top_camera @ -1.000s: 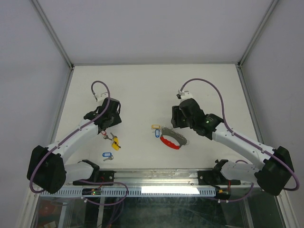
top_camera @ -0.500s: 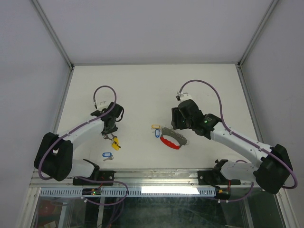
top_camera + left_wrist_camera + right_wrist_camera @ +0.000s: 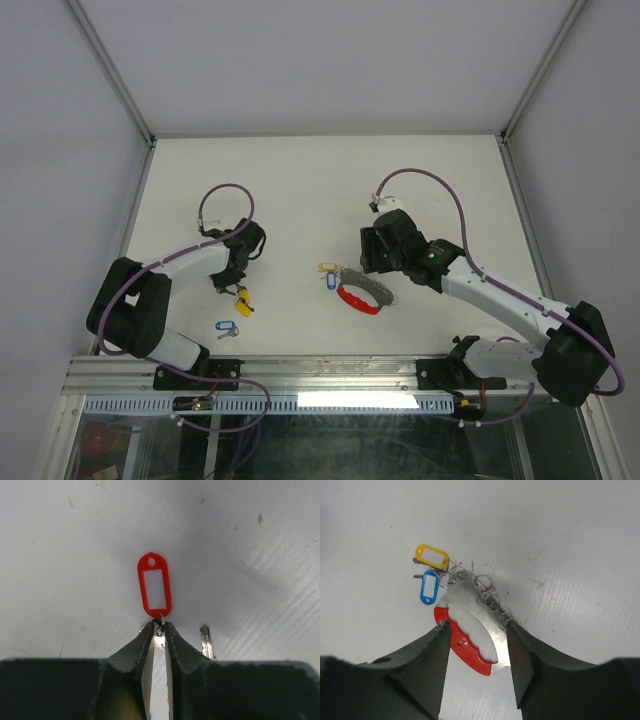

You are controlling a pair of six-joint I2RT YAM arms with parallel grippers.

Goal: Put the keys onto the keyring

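Progress view, task partly done. The keyring (image 3: 465, 645), a red plastic band on a silver plate with a row of small rings, lies on the bench (image 3: 300, 190) in front of the right arm. Two keys, one with a yellow tag (image 3: 432, 556) and one with a blue tag (image 3: 428, 587), lie at its end rings and appear to be threaded on already. The right claw (image 3: 479, 630) is spread, one finger on each side of the keyring, touching nothing as far as can be seen. The left claw (image 3: 159, 628) is pressed together on the small ring of a red-tagged key (image 3: 154, 585), low over the bench and well apart from the keyring. Two loose yellow-tagged keys (image 3: 242, 298) and a loose blue-tagged key (image 3: 225, 328) lie near the left arm. By this judgement, four keys are left to mount.
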